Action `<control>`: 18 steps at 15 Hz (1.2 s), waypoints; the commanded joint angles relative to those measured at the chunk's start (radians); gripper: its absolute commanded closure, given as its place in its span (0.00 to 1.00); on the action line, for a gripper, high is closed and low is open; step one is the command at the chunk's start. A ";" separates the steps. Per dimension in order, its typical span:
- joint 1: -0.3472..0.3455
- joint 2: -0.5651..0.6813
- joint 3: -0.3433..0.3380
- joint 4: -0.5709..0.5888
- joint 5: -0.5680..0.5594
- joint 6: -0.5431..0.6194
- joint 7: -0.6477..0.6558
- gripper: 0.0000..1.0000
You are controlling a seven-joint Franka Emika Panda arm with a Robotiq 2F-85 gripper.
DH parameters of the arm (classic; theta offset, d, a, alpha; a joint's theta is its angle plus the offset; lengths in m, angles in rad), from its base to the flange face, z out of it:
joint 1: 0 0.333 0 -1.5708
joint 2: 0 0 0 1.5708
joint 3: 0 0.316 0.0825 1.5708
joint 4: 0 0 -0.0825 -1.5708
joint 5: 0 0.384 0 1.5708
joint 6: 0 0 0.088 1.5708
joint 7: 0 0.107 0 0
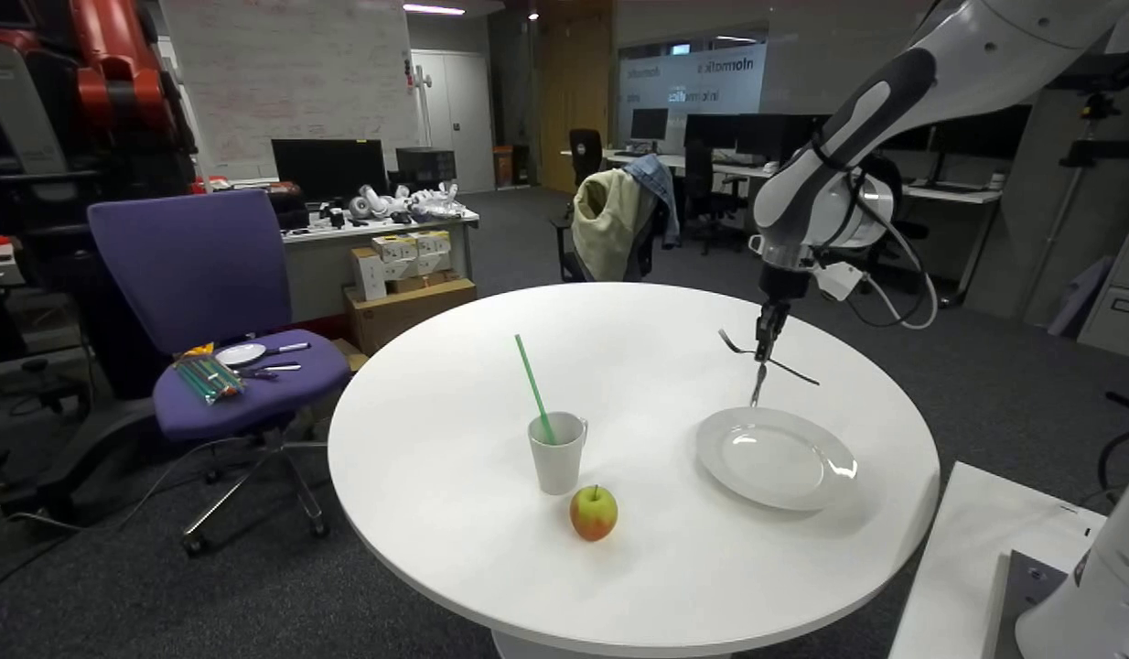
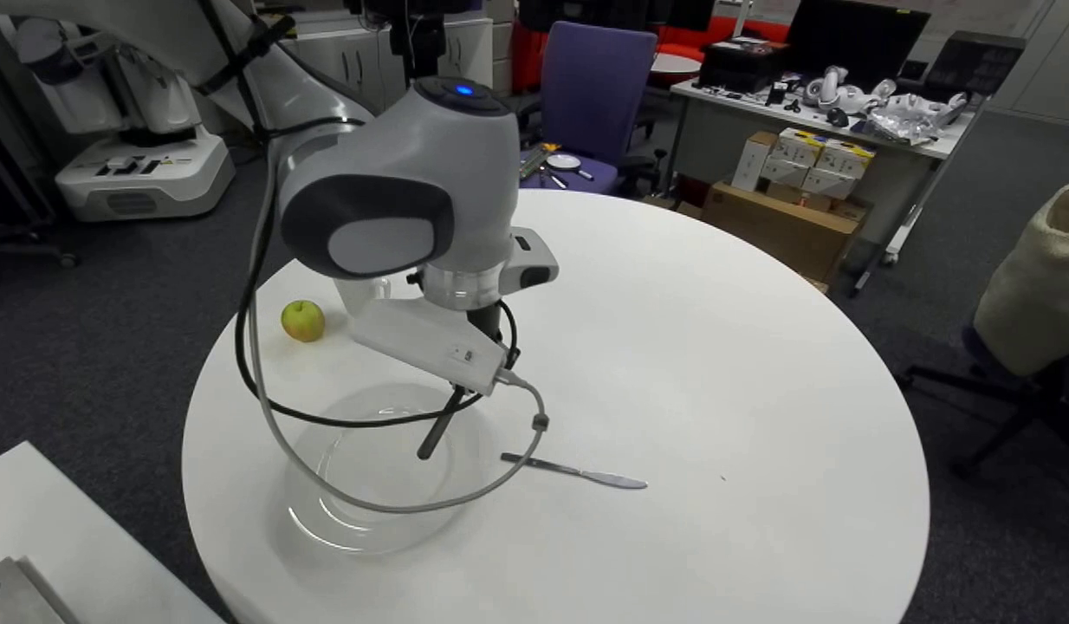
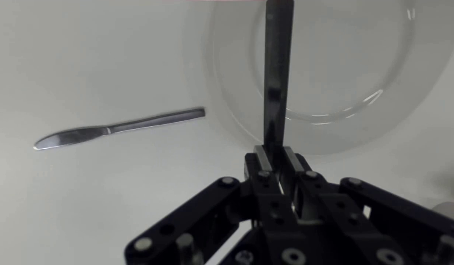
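The gripper (image 1: 763, 355) pinches a fork (image 3: 277, 70) between its fingers (image 3: 263, 159), in the air above the round white table (image 1: 436, 439), near the plate (image 1: 777, 458) by the table's edge. Beyond the edge, a purple chair (image 1: 198, 265) stands on dark carpet (image 1: 281, 595), with a big whiteboard (image 1: 295, 82) behind.

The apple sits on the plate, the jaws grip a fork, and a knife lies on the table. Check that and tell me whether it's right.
Wrong on one point: the apple rests on the white table, near the mug and apart from the plate, as an exterior view shows. The rest holds: the jaws grip a fork, and a knife lies on the table.
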 commanded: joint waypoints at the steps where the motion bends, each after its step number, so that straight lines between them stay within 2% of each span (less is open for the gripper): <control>1: 0.095 -0.022 0.009 -0.044 0.106 0.020 0.101 0.97; 4: 0.170 -0.012 0.025 -0.078 0.105 0.075 0.218 0.97; 6: 0.208 -0.011 0.030 -0.105 0.059 0.118 0.297 0.97; 8: 0.240 -0.017 0.017 -0.138 -0.034 0.145 0.392 0.97; 12: 0.250 -0.041 -0.015 -0.208 -0.182 0.199 0.532 0.97; 18: 0.256 -0.017 -0.042 -0.245 -0.269 0.258 0.652 0.97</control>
